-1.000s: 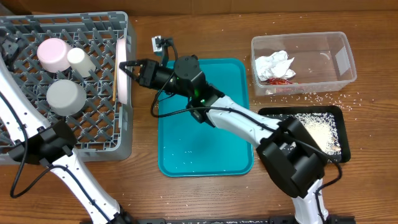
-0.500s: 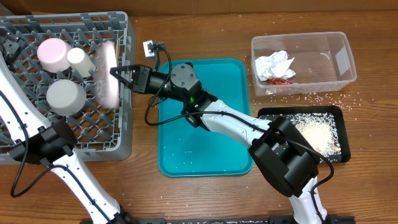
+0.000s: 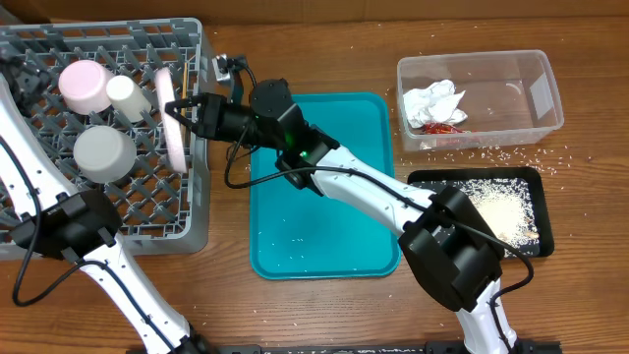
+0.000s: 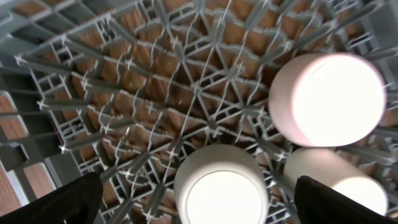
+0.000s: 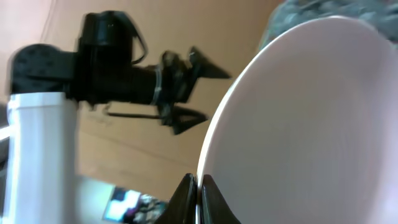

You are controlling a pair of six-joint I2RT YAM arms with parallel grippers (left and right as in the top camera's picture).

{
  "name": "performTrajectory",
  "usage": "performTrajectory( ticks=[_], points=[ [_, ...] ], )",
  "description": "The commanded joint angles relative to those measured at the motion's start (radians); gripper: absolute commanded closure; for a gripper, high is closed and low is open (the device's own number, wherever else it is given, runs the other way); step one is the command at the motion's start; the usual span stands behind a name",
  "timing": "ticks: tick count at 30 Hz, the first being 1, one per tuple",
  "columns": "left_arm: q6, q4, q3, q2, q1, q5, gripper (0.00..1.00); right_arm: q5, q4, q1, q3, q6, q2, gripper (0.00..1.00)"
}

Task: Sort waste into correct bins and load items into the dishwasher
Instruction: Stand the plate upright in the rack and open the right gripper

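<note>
As the dish rack walls it in on the right, the plate stands on edge just inside, its length along that wall, bowls near its left; right gripper pinches its rim, left gripper hangs spread wide.

Right jaws clamp plate — on edge inside dish rack.

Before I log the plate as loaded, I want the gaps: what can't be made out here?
1. Lower rim of the plate: overhead sees it edge-on, right wrist view is blurred; seating in the rack unclear.
2. Most of the red wrapper: overhead, under the tissue.
3. The scattered grains: overhead, too small to count.
</note>
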Motion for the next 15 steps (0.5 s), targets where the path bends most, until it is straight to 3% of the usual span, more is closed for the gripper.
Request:
performTrajectory(
  ticks=[1, 8, 15],
  points=[
    [-0.024, 0.003, -0.026, -0.007, -0.005, -0.021, 0.00, 0.076, -0.004, 0.006, 0.019, -0.082, -0.008, 0.96],
    [-0.024, 0.000, -0.026, -0.008, -0.005, -0.020, 0.00, 0.135, -0.032, 0.032, 0.018, -0.077, 0.034, 0.96],
    [-0.023, 0.000, -0.026, -0.008, -0.005, -0.019, 0.00, 0.150, -0.003, 0.042, 0.021, -0.125, 0.053, 0.52]
  ],
)
